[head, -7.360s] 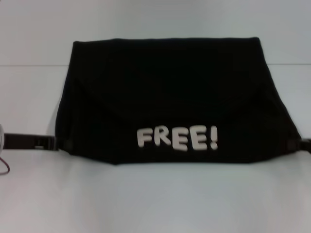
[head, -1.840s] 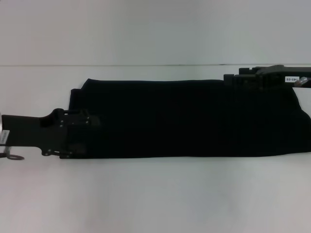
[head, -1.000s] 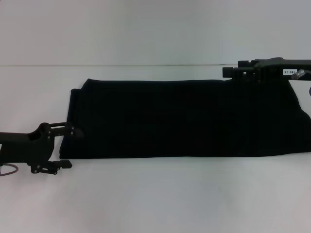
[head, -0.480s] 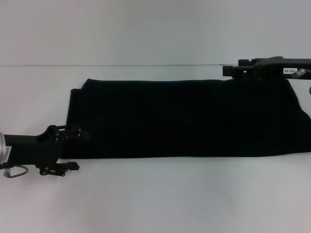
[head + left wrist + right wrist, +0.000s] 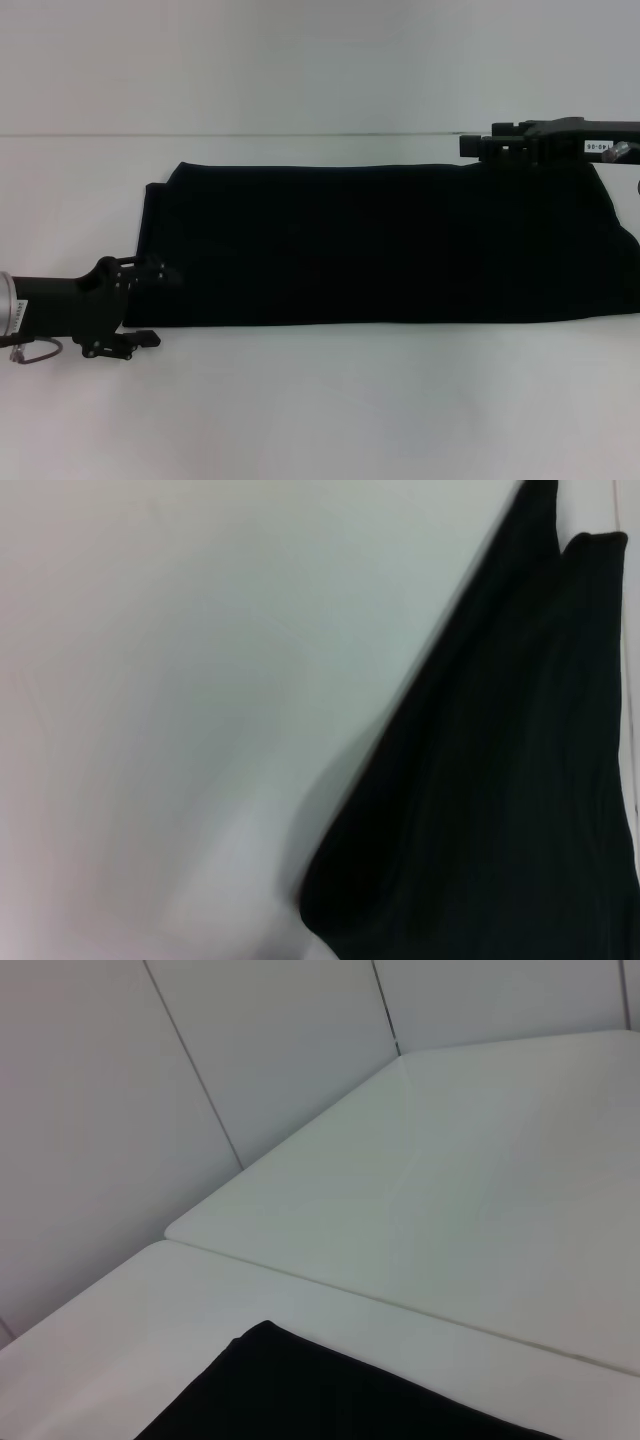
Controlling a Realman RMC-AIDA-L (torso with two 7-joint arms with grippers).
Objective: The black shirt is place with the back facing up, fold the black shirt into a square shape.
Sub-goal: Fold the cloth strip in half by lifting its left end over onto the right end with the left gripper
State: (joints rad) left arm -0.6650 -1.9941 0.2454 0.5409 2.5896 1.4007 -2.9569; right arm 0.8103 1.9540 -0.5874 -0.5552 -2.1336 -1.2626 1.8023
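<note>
White table (image 5: 320,400), flat, wide, filling the head view. Large black soft-fabric shirt (image 5: 380,245) lying across the middle of the table as a long horizontal band, several layers thick, upper and lower edges straight and roughly parallel; one narrower layer protruding at the band's left end. Band far wider than deep, hence lengthwise folding judged complete, crosswise folding into a square judged outstanding. Same black cloth (image 5: 500,780) in the left wrist view, one rounded corner raised slightly off the table; one corner (image 5: 300,1380) only in the right wrist view.

Left gripper (image 5: 145,305), black and hard, at the band's near left corner: jaws spread, upper finger over the cloth edge, lower finger on bare table just in front; no cloth visibly pinched. Right gripper (image 5: 478,146), black, at the band's far edge towards its right end, whether touching or above the cloth impossible to tell; fingers open.
</note>
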